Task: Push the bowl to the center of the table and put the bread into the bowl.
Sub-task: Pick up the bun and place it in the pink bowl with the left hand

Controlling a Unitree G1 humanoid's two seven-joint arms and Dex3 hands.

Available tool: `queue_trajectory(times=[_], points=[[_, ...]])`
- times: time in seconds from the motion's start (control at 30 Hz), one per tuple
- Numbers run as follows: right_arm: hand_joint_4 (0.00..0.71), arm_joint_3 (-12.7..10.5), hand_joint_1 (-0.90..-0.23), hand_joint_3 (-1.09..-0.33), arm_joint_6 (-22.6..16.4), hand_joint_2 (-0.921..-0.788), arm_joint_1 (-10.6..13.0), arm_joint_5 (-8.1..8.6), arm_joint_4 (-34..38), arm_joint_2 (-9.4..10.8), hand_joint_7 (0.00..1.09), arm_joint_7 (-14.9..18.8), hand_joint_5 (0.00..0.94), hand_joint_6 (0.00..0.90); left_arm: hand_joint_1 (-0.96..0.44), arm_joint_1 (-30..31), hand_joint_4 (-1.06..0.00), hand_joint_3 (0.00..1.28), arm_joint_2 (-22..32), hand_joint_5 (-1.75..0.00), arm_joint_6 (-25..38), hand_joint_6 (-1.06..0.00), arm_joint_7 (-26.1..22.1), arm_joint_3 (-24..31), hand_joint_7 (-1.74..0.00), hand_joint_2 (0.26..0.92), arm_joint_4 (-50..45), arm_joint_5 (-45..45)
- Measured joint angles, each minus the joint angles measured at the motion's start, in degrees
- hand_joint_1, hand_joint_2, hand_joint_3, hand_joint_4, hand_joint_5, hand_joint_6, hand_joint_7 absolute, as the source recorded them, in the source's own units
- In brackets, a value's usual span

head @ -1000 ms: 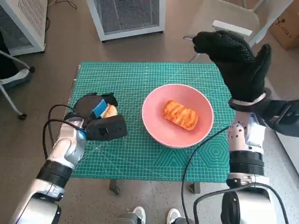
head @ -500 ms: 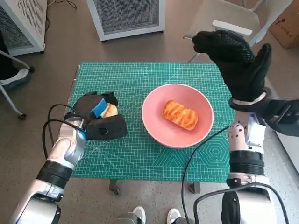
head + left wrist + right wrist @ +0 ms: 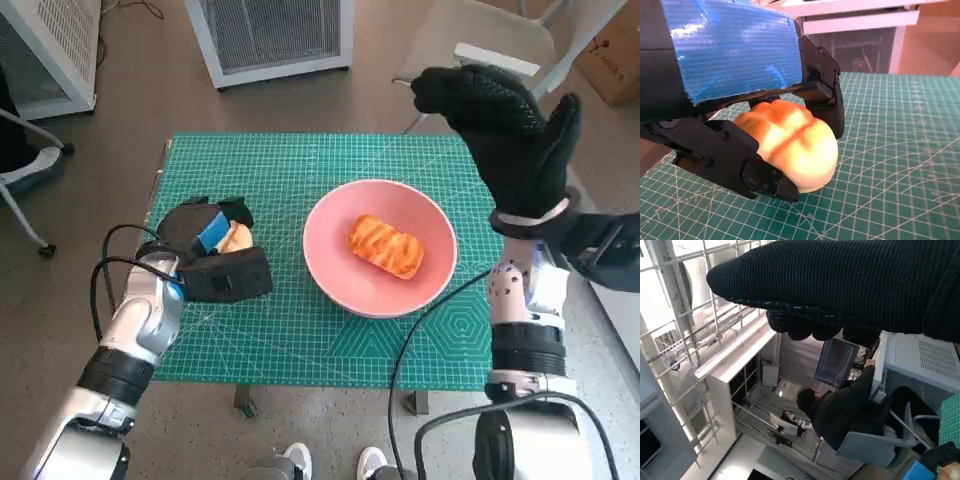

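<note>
Bread roll [image 3: 236, 238] half under fingers [image 3: 232, 212]

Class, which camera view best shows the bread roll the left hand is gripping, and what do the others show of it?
The left wrist view: the bread roll sits mid-frame, gripped by the left hand on the green mat. The head view shows only a sliver of it beside the blue tape. The right wrist view catches only a pale corner, too small to identify.

Bowl [image 3: 380, 247]: on the cutting mat [image 3: 300, 170], right of its middle.
Pastry [image 3: 386, 246]: lying inside the bowl.
Bread roll [image 3: 236, 238]: on the mat's left side, clasped between the left hand's [image 3: 205, 240] fingers [image 3: 730, 160].
Right hand [image 3: 510, 130]: raised above the table's far right corner, clear of the bowl.
</note>
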Motion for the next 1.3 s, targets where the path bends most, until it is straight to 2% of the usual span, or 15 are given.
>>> queue_trajectory(times=[0.37, 1.3], points=[[0.254, 0.0, -0.663, -0.741, 0.21, -0.921, 0.0, -0.02, 0.0, 0.0, 0.5, 0.06, 0.0, 0.102, 0.0, 0.45, -0.63, 0.11, 0.44, -1.19, 0.36, -0.58, -0.54, 0.96, -1.25, 0.921, -1.78, 0.01], [0.255, -0.07, -0.641, -0.744, 0.08, -0.921, 0.0, 0.0, 0.04, 0.03, 0.52, 0.63, 0.001, 0.095, 0.0, 2.87, -0.66, 0.1, 0.81, -1.2, 3.9, -0.59, -3.0, 4.52, -1.2, 0.921, -16.01, 0.33]])
